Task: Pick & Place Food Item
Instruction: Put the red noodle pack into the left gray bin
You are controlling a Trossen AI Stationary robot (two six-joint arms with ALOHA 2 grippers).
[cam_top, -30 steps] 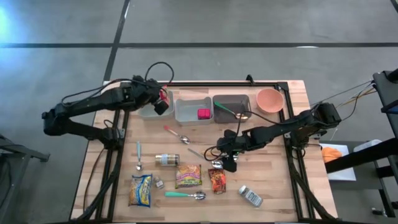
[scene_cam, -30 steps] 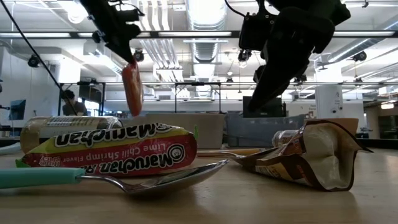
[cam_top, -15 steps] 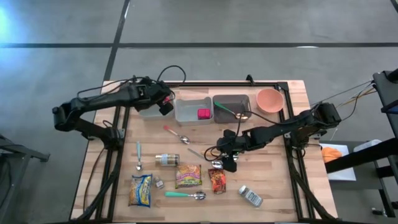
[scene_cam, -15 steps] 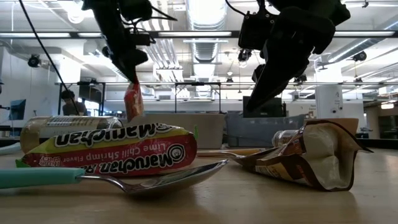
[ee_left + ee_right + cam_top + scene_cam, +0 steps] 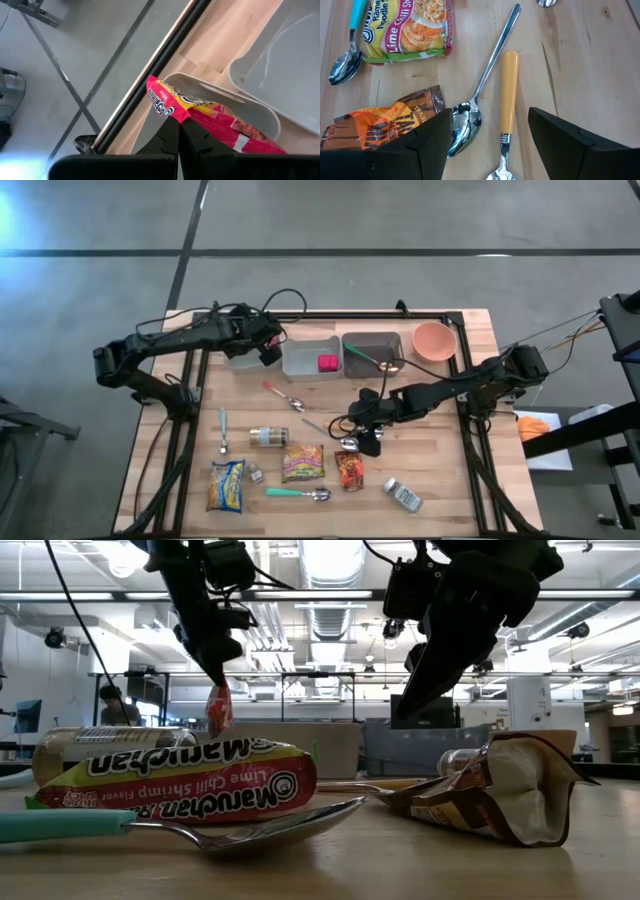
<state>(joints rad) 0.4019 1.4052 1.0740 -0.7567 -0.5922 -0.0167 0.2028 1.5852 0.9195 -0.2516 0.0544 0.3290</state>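
Packet (image 5: 218, 709) hangs vertical (left claw (image 5: 179, 131) pinching it).

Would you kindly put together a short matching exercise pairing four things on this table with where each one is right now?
Things:
1. red snack packet
2. pink cube
3. salmon bowl
4. yellow-handled spoon

Places:
A. at the table's far right corner
B. on the wood below the right gripper's open jaws
C. inside the middle grey bin
D. clamped in the left gripper, over the leftmost bin

Pairs: 1-D, 2-C, 3-A, 4-B
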